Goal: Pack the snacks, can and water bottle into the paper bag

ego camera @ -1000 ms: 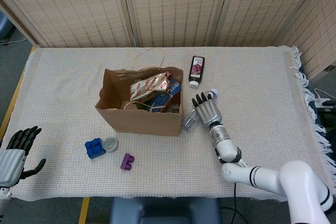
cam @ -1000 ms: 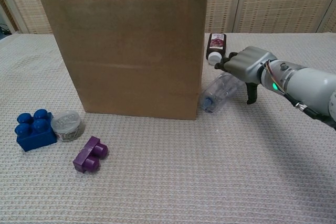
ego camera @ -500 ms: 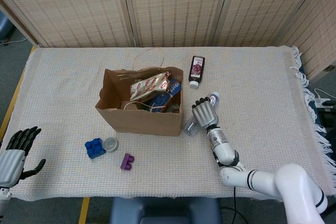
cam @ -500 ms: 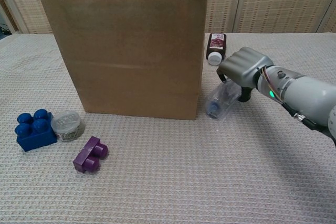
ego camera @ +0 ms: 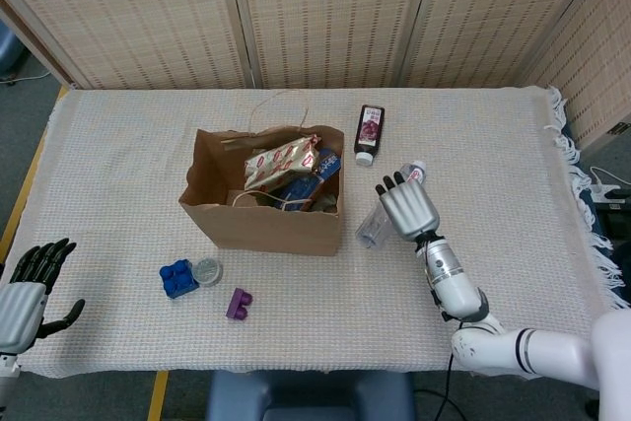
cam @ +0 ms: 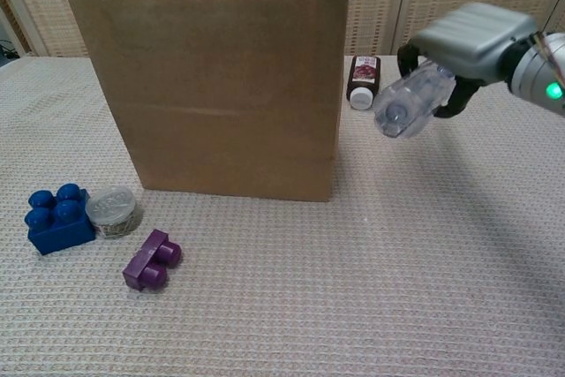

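Water bottle (cam: pixel 413 99) hangs lengthwise in the right hand (ego camera: pixel 408 209), gripped clear of the table just right of the paper bag (ego camera: pixel 261 227), base pointing toward the bag's side

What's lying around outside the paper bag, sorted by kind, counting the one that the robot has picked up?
Bottles: 2 (clear water bottle in the right hand, dark bottle lying on the cloth)
Toy blocks: 2 (blue block, purple block)
Small round tins: 1 (silver tin)
Total: 5
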Controlling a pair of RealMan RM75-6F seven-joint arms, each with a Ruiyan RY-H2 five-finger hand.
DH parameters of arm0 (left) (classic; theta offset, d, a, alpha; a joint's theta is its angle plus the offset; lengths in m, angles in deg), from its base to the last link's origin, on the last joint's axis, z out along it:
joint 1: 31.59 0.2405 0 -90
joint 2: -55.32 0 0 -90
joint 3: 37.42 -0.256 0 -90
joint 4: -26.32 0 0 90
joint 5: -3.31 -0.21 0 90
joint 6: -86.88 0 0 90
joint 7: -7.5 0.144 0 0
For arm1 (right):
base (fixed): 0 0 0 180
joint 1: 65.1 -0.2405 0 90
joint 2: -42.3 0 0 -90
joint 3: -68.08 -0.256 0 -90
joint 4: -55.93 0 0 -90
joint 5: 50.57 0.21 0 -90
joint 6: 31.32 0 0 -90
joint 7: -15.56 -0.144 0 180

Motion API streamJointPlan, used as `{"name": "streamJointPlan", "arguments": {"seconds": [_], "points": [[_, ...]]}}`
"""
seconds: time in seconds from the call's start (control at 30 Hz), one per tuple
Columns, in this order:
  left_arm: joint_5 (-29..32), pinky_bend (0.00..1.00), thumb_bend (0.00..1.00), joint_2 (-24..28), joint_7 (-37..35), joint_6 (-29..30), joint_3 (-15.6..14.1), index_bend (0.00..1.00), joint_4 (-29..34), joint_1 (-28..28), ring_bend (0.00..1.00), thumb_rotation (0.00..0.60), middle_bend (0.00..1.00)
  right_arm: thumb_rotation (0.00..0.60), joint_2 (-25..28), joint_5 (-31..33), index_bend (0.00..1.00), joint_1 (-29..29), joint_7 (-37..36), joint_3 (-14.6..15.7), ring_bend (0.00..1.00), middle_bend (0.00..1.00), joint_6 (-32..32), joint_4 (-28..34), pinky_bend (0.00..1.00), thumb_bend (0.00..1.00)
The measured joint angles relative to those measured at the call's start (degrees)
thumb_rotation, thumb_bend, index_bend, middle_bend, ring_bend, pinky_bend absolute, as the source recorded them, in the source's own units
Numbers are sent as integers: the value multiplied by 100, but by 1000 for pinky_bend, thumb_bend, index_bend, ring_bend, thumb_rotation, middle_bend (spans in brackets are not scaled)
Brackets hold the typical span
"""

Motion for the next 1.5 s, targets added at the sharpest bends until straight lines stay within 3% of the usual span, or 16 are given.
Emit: {"name": "streamJointPlan", "arguments": {"seconds": [0.33,0.5,0.8,1.1,1.3,1.5], "points": [[31,0,331,-22,168,-2,20,26,49,-2,0,600,0,600,1564,-538,647,456,-334,-685,576,559,1150,1419,712,241],[20,0,330,-36,231,6,22,26,56,-4,0,600,0,600,1760,-746,644,387,29,-965,576,559,1371,1756,705,240],[23,0,330,-31,185,-8,24,26,51,-10,0,600,0,600,1619,-1135,636,-223,1478,-1288,576,559,1466,1901,700,240],[-33,0,330,-7,2,-6,4,26,-5,-16,0,600,0,600,815,-1174,632,-1534,3883,-1619,575,559,1177,1783,689,240],[-42,0,333,1,-88,-8,-1,26,-39,-19,0,600,0,600,399,-1168,631,-2153,5050,-1553,574,559,859,1527,679,240],[-51,0,334,1,-147,6,-6,27,-51,-12,0,600,0,600,151,-999,631,-2524,5813,-1243,574,560,453,1232,679,240]]}}
